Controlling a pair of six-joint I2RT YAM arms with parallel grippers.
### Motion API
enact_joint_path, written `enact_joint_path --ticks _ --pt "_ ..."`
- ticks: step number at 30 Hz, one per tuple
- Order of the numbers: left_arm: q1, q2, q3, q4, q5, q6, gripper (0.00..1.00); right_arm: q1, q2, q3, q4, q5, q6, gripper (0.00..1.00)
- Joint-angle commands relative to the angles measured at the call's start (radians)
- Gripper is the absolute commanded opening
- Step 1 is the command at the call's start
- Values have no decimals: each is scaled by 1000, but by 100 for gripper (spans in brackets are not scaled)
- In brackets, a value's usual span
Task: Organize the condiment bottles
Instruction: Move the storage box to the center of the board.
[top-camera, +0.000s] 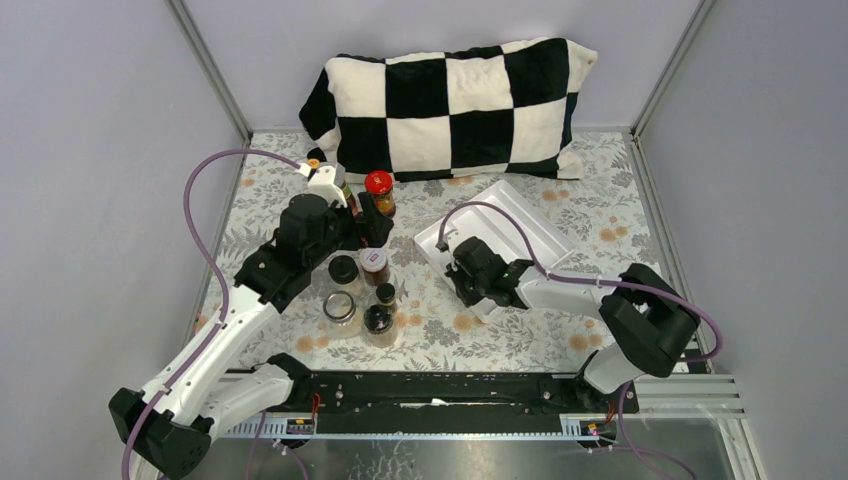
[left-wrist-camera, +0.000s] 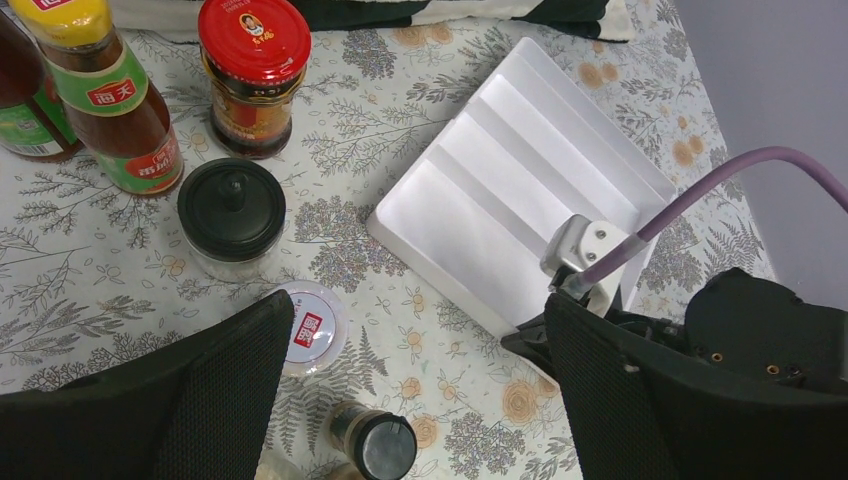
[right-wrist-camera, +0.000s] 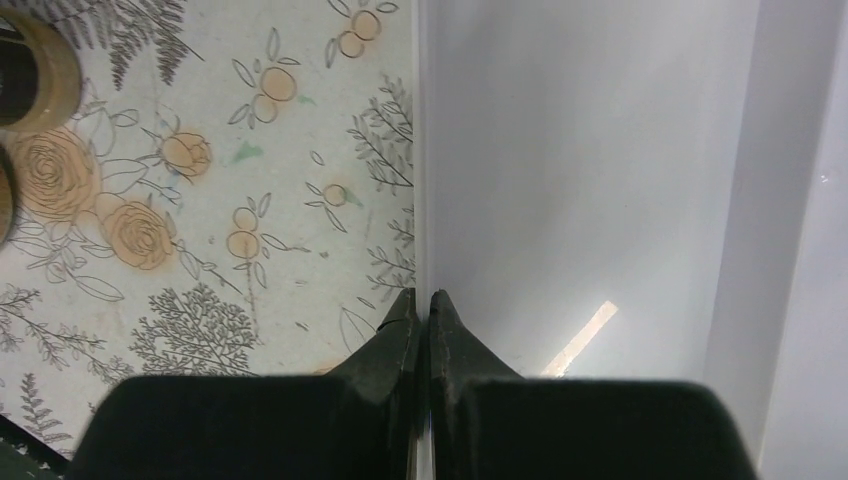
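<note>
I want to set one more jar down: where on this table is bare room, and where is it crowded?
Free: inside the white tray; the floral cloth between the tray and the right wall; the strip between tray and jars. Crowded: left of centre, where red-lidded jar, yellow-capped sauce bottle, black-capped jars and the open left pincer bunch together.
</note>
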Motion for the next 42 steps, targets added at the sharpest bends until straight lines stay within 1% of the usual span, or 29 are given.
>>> enact_joint_path --ticks 1,2,4,5,6,9,12,14,17,19,22,26,30,32,34,37,39,42 --pt "6 2 -14 41 12 -9 99 40 56 70 3 -77 -11 1" --pt "5 5 -14 41 14 -8 99 44 69 87 -9 -67 -4 11" --pt "6 6 -15 41 13 -6 99 49 90 116 -30 -64 2 25" --pt "6 4 -16 40 11 -4 99 53 95 127 -40 -54 6 38" --pt "6 3 -16 39 9 -2 99 56 93 133 -46 -52 9 47" --pt "6 -2 -19 40 4 1 99 56 65 155 -73 -23 10 57" --pt "6 4 -17 41 5 5 99 55 27 197 -134 -5 3 72" --pt "6 7 -16 40 6 6 99 56 2 233 -173 25 -2 75" --pt "5 7 -13 40 7 7 99 53 -20 301 -226 123 -33 79" --pt "6 7 -12 41 6 8 99 18 -10 360 -254 167 -58 80" --pt "6 5 -16 40 8 9 99 -92 21 446 -271 144 -70 79" --pt "6 8 -20 43 7 13 99 -263 74 553 -262 60 -95 79" --pt "6 16 -29 60 6 20 99 -383 171 668 -298 29 -125 78" --pt "7 23 -30 69 8 21 99 -441 223 720 -309 -37 -151 77" --pt "6 28 -29 72 14 23 99 -490 284 790 -362 -46 -187 77" --pt "6 29 -33 82 20 25 99 -531 373 902 -449 -83 -234 77" --pt "6 30 -41 91 20 26 99 -556 410 927 -480 -79 -236 77" --pt "8 44 -48 105 31 26 99 -584 436 916 -484 -140 -230 78"
